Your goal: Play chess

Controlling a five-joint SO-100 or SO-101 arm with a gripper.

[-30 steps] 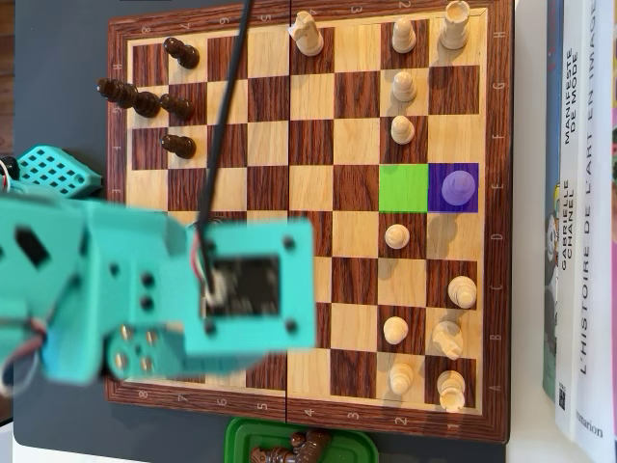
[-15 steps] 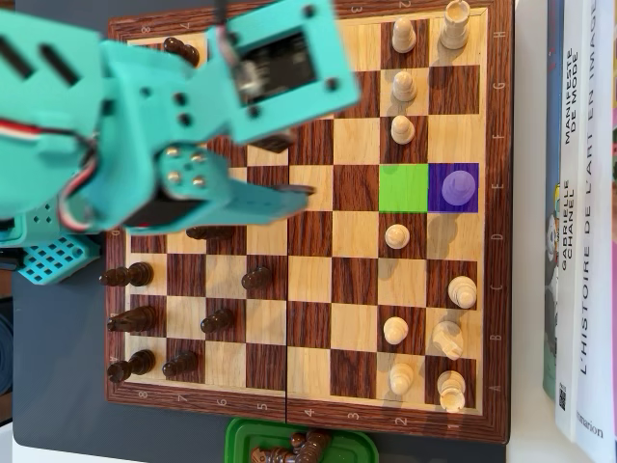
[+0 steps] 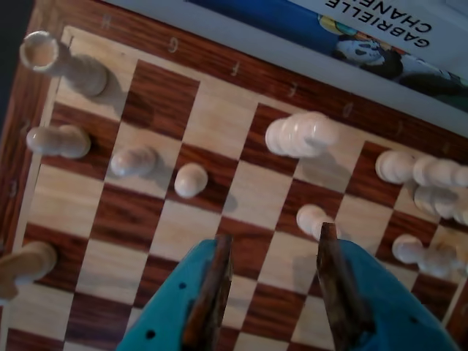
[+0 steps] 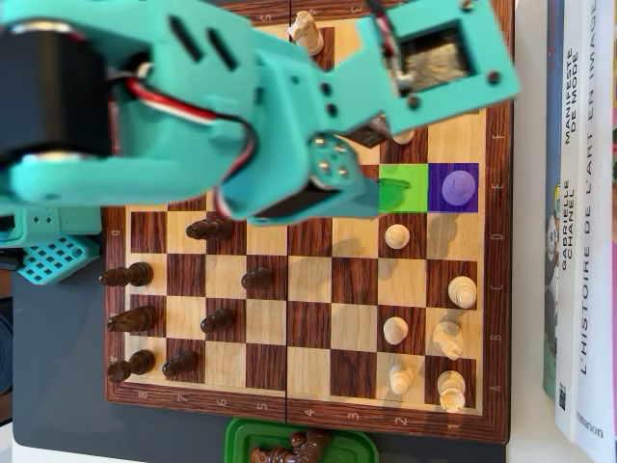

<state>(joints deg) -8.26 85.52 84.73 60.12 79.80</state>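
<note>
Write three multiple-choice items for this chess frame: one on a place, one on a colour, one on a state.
1. In the overhead view, where do the books lie relative to the chessboard?
A. along its right edge
B. along its left edge
C. on top of it

2. What colour tints the square under the highlighted pawn?
A. red
B. purple
C. yellow

3. In the wrist view, how is the gripper?
A. shut on a dark pawn
B. shut with nothing in it
C. open with nothing in it

Answers:
1 A, the book spines run beside the right border.
2 B, that square is purple, next to the green square.
3 C, the fingers stand apart over bare squares.
</note>
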